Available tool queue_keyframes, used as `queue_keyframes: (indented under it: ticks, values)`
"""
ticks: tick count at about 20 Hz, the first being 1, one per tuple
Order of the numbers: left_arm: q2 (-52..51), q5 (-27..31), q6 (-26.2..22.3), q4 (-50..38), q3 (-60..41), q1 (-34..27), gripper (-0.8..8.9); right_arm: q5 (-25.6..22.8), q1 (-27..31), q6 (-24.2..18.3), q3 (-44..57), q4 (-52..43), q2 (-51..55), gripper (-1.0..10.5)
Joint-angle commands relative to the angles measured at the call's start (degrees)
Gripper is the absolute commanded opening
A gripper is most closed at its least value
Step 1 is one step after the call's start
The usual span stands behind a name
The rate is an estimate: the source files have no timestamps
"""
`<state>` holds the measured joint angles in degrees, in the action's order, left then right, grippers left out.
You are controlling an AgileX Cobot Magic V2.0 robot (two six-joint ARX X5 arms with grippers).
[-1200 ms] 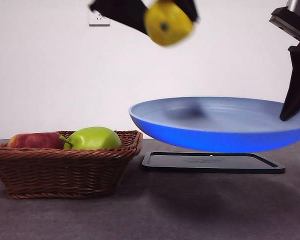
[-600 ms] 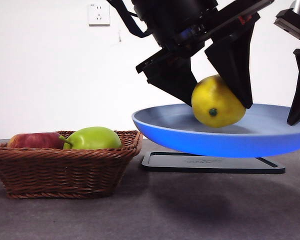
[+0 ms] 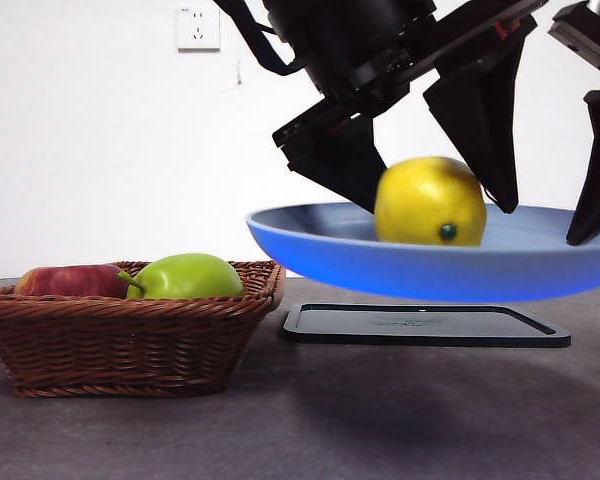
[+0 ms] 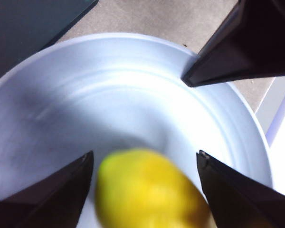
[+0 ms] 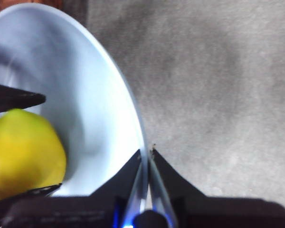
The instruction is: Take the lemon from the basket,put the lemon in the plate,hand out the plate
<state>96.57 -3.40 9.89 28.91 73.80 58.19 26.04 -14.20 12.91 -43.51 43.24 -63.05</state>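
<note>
The yellow lemon lies in the light blue plate, which is held in the air above the black tray. My left gripper is open, its jaws astride the lemon with small gaps on both sides. In the left wrist view the lemon sits between my open left gripper on the plate. My right gripper is shut on the plate's right rim. The right wrist view shows it pinching the plate's edge, with the lemon inside. The wicker basket stands at the left.
The basket holds a green stemmed fruit and a red apple. A flat black tray lies on the grey table under the raised plate. A wall socket is on the white wall behind.
The left gripper brought the lemon down into the plate and opened off it. The lemon has settled and turned a little. The plate has shifted slightly left and up.
</note>
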Motion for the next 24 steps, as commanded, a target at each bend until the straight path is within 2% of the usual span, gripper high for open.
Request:
queue_keyframes:
  ticks: [1,9,12,19,24]
  values:
    - [-0.9,0.2,0.2,1.2,0.9,0.5,3.82,0.9,-0.1,0.8,-0.8,-0.6,-0.5,0.0]
    - [-16.4,0.5,0.2,7.8,0.9,-0.6,3.77,0.7,3.1,2.3,-0.9,-1.2,-4.5,0.0]
    - [-23.5,3.4,0.2,11.4,0.9,-1.7,3.76,0.7,5.8,2.1,-2.6,-3.6,-8.5,0.0]
    - [-36.0,13.8,0.1,17.7,0.9,-2.5,3.76,0.6,8.2,2.0,-17.8,-9.8,-25.6,0.0]
    - [-37.2,15.5,0.2,21.3,0.9,-2.5,3.76,0.4,8.2,2.3,-30.4,-11.5,-40.5,0.0]
